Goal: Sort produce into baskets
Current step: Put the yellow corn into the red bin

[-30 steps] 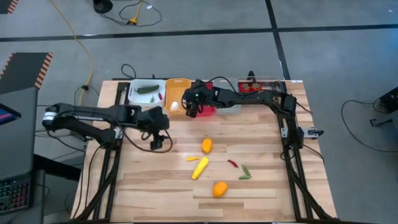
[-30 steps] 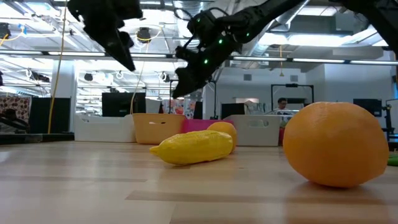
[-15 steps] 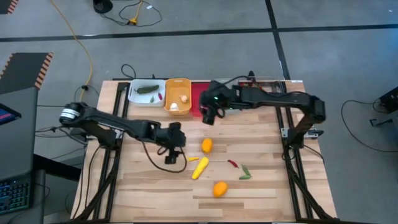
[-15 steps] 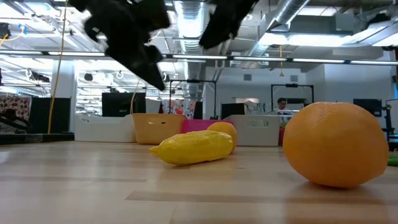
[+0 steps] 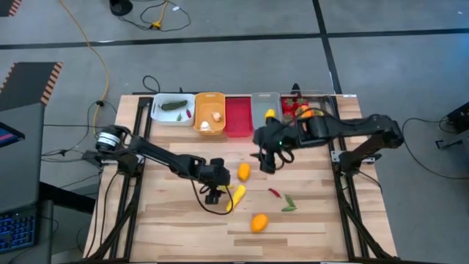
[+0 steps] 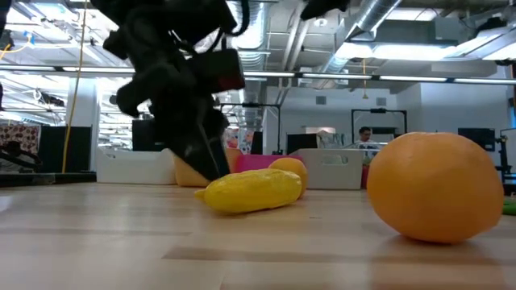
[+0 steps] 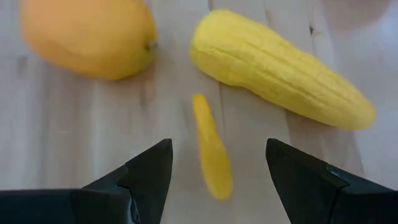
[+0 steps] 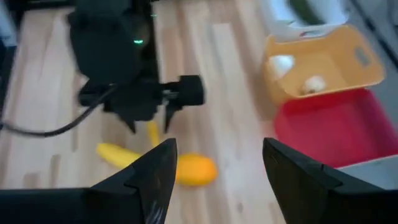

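Along the top edge of the table in the high view we see the five baskets in a row: the white bin (image 5: 172, 108) holds green pieces and a red chilli, the orange bin (image 5: 209, 114) two pale garlic-like pieces, the red bin (image 5: 238, 116) looks empty, the grey bin (image 5: 266, 111) has a yellow piece, and the clear bin (image 5: 306, 106) holds red and orange produce. We judge the sort to be well past half done. Left on the boards at centre frame are the yellow corn (image 5: 236, 196), a thin yellow pepper (image 7: 212, 147), an orange pepper (image 5: 244, 171), an orange fruit (image 5: 259, 222), a red chilli (image 5: 274, 193) and two green pieces (image 5: 289, 203). Our left gripper (image 5: 213, 193) hangs low with its jaws apart and empty, straddling the thin yellow pepper. Our right gripper (image 5: 268, 160) sits right of centre, jaws open, nothing held
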{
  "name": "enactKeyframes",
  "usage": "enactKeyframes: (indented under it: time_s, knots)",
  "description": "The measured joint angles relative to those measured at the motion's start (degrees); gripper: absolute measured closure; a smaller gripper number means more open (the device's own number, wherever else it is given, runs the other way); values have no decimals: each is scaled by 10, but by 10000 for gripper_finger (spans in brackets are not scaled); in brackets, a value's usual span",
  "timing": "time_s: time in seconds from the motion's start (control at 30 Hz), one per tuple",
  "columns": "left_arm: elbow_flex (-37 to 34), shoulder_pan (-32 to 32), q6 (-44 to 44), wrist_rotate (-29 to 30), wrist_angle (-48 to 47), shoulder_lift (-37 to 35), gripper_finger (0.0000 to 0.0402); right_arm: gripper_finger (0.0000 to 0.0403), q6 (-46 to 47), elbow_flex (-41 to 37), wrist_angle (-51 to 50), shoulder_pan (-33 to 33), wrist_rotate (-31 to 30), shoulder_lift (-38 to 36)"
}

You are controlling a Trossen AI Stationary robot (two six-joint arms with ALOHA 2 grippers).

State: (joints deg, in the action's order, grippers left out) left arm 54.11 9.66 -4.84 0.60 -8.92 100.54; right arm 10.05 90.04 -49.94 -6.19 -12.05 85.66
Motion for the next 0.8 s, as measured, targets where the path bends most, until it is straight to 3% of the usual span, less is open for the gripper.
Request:
enactKeyframes:
  time_s: [0.3, 0.8]
  knots:
    - [0, 4, -10, 8, 11, 37, 172, 137, 11, 0, -25, -77, 0, 45]
    - [0, 4, -9, 31, 7, 37, 336, 137, 27, 0, -35, -138, 1, 156]
